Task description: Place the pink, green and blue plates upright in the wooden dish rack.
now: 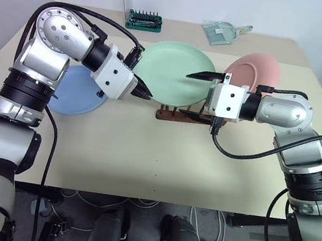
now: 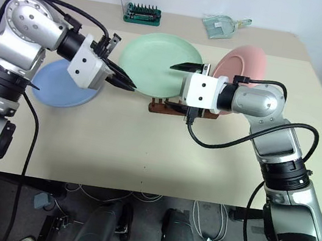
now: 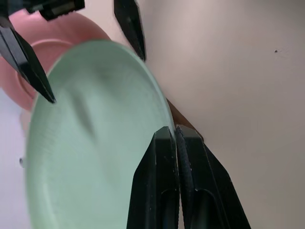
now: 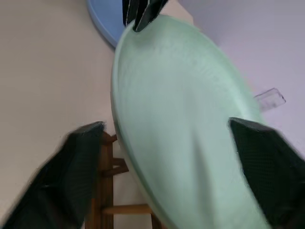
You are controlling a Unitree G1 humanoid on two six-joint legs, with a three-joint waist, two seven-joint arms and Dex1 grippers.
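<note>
My left gripper point(image 1: 146, 93) is shut on the lower left rim of the pale green plate point(image 1: 172, 70) and holds it upright and tilted just above the wooden dish rack point(image 1: 174, 115). On the plate's other side, my right gripper point(image 1: 185, 91) is open, with one finger in front of the right edge and one behind it. The pink plate point(image 1: 253, 68) stands upright in the rack behind my right gripper. The blue plate point(image 1: 79, 91) lies flat on the table at the left, partly under my left arm. In the right wrist view the rack's pegs point(image 4: 102, 191) show below the green plate point(image 4: 181, 109).
A green holder of screwdriver bits point(image 1: 144, 20) with a raised clear lid stands at the table's back edge. A clear plastic item point(image 1: 222, 32) lies to its right. Bare beige tabletop point(image 1: 154, 162) stretches in front of the rack.
</note>
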